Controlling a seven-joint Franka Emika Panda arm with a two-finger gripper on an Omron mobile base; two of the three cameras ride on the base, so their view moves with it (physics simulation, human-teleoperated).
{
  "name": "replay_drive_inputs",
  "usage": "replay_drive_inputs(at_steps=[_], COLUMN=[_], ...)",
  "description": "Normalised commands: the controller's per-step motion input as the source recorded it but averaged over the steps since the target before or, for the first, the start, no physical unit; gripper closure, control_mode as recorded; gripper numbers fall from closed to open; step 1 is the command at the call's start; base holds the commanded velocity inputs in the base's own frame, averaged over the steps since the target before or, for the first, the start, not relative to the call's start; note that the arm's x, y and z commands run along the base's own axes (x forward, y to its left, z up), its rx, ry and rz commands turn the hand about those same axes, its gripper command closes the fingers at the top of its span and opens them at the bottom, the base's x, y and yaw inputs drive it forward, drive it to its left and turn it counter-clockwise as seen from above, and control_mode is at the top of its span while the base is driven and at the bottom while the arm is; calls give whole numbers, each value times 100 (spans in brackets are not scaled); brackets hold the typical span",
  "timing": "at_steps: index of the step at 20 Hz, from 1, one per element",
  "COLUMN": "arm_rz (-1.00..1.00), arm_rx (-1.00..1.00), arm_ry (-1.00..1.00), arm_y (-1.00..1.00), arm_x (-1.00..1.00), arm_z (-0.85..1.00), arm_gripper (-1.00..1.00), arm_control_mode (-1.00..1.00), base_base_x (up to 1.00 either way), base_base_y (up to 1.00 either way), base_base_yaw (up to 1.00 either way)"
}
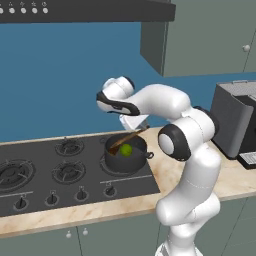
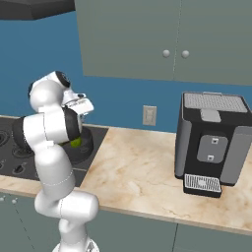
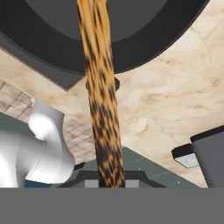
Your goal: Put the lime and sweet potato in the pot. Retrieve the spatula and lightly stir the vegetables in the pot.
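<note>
Since the gripper (image 1: 134,125) sits just above the pot (image 1: 125,152) w/ its jaws clamped on the spatula (image 1: 126,139), the job looks to be at the stirring stage. From the left, the spatula slants down from the hand into the pot, its wider end low at the pot's left inner side. The lime (image 1: 126,149) lies inside the pot, near the middle, just beside the spatula's end; can't tell if they touch. Sweet potato: can't make it out in the pot, maybe hidden behind the wall or the spatula. The pot stands on the front right burner of the stove (image 1: 60,170), close to the counter (image 1: 200,175) edge of the hob.

In the hand view, the spatula's (image 3: 101,109) handle runs straight up from between the fingertips toward the pot's (image 3: 131,52) dark rim, so the grip is at the far end of the handle.

Handling, my read: wooden spatula = light, stiff, won't bend, but held at the end it has a long lever, so it could twist in the jaws if the tip pushes hard on the pot wall. Lime is round, prob. rolls at a nudge; a small, slow sweep should do. Pot likely heavy enough to stay put.
</note>
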Motion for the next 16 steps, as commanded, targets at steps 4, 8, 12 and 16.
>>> replay_drive_inputs(at_steps=[4,8,12,16], arm_rz=[-2,-1,0,0], arm_rx=[-4,-3,-3,-3], arm_ry=[4,6,11,11], arm_y=[-27,-31,-12,-24], arm_x=[0,-1,-4,-1], arm_z=[0,0,0,0], arm_gripper=[100,100,100,100], arm_control_mode=[-100,-100,-100,-100], base_base_x=[0,0,0,0], base_base_y=[0,0,0,0], base_base_yaw=[0,0,0,0])
